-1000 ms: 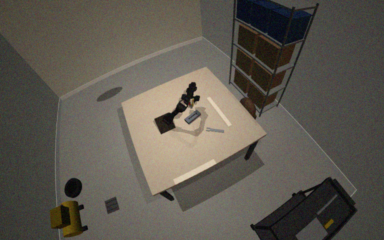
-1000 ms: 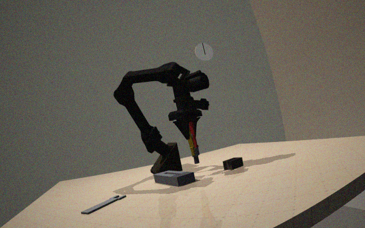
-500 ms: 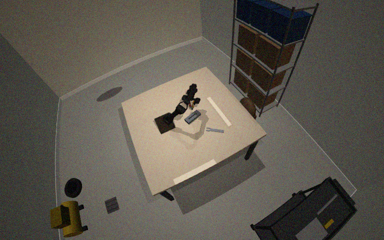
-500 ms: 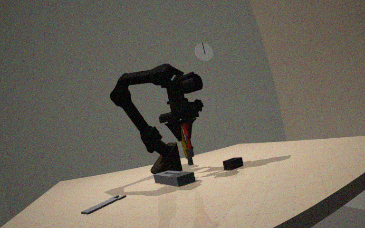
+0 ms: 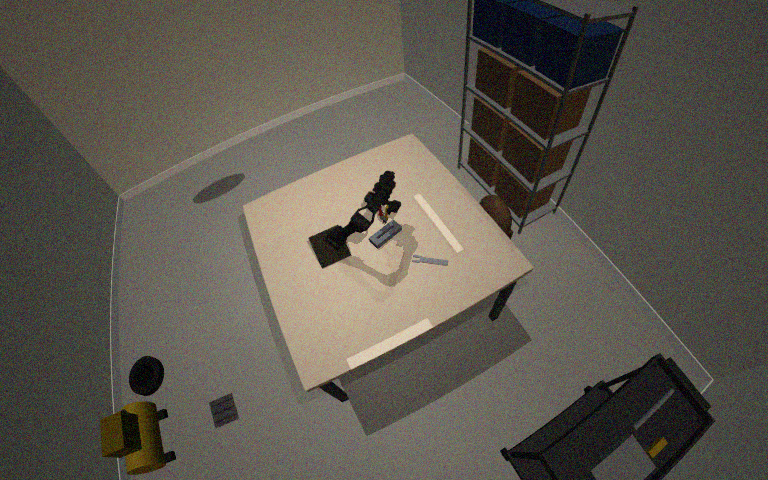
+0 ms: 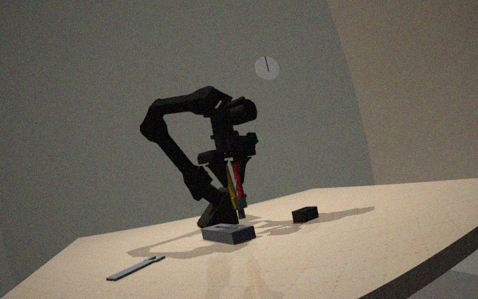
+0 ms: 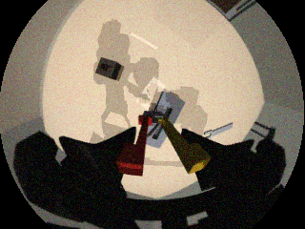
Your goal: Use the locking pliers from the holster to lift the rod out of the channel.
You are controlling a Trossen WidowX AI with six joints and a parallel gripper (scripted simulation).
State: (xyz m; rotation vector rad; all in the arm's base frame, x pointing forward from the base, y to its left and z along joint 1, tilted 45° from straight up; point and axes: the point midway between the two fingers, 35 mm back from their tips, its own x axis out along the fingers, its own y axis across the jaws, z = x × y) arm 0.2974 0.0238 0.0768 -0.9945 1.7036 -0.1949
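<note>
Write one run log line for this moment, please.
gripper: shut on pliers | pliers: above channel block, handles spread | rod: not lifted

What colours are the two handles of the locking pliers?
One handle is red, the other yellow; the wrist view shows them best.
</note>
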